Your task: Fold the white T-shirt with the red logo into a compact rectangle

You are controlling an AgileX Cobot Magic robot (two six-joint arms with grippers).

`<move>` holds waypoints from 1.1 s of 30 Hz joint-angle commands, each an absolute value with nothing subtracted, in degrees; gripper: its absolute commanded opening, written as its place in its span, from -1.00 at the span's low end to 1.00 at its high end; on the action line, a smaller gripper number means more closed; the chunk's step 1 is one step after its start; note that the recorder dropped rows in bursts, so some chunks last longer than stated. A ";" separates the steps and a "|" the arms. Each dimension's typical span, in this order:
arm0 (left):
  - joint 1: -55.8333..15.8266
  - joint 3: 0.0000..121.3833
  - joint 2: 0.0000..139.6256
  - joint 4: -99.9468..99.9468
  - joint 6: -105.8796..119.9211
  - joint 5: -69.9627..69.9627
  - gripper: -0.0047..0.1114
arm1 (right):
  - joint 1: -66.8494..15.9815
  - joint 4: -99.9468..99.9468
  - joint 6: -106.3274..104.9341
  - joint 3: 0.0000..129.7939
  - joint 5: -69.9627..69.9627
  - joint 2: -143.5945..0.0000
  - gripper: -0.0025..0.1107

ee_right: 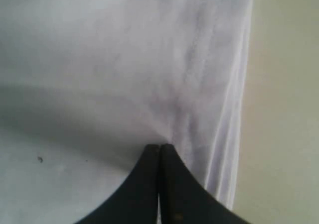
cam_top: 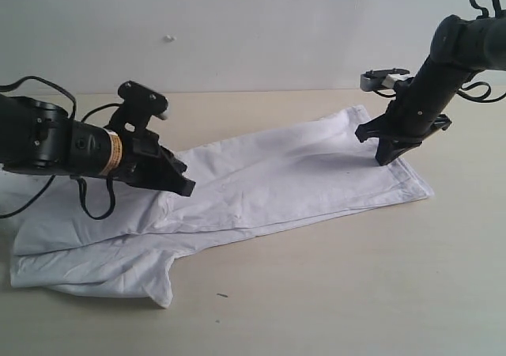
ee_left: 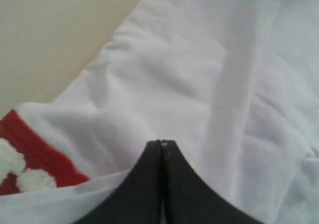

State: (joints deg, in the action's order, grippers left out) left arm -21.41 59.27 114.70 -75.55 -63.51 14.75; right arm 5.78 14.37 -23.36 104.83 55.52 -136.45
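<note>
The white T-shirt lies folded lengthwise across the tan table, hem end to the right. My left gripper is shut low on its upper fold near the left part, and the cloth gathers at its tips. The red logo with puffy white letters peeks out under a cloth edge beside that gripper; the exterior view hides it. My right gripper points down near the hem corner, shut, with creases running to its tips. The shirt fills most of that view.
A sleeve sticks out toward the table's front edge at the lower left. Bare tabletop runs in front of and right of the shirt. A pale wall stands behind. Black cables hang by the left arm.
</note>
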 commanded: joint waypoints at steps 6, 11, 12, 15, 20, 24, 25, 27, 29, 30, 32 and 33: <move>-21.75 64.89 119.03 -76.83 -64.57 7.51 -0.92 | 6.01 14.53 -23.80 105.07 55.61 -136.72 -0.96; -21.75 66.13 114.33 -76.83 -64.68 3.39 -0.92 | 6.01 14.53 -23.80 105.07 55.51 -136.72 -0.96; -21.75 66.13 113.44 -76.83 -64.68 3.68 -0.92 | 6.01 14.53 -23.80 105.07 55.40 -136.72 -0.96; -21.75 65.12 110.61 -76.83 -65.64 7.92 -0.92 | 6.01 14.53 -23.80 105.07 55.40 -136.72 -0.96; -21.75 61.47 108.13 -85.77 -75.04 12.09 -0.92 | 6.01 14.53 -23.80 105.07 55.52 -136.72 -0.96; -21.02 57.76 107.45 -99.95 -87.58 0.78 -0.92 | 6.01 14.64 -23.72 105.07 55.63 -136.72 -0.96; -20.18 57.02 107.36 -99.95 -88.03 -0.48 -0.92 | 6.01 14.76 -23.72 105.07 55.63 -136.72 -0.96; -17.99 56.19 107.59 -99.95 -88.41 0.00 -0.92 | 6.01 15.23 -23.72 105.07 55.63 -136.72 -0.96; -15.63 56.01 108.20 -99.95 -89.12 0.00 -0.92 | 6.01 15.84 -23.72 105.07 55.63 -136.72 -0.96; -14.57 56.01 108.83 -99.95 -89.79 0.00 -0.92 | 6.01 16.11 -23.86 105.07 55.63 -136.72 -0.96; -12.75 56.01 110.16 -99.95 -90.62 0.00 -0.92 | 6.01 16.11 -23.86 105.07 55.63 -136.72 -0.96; -11.84 56.01 111.04 -99.95 -90.62 0.00 -0.92 | 6.01 16.11 -23.86 105.07 55.63 -136.72 -0.96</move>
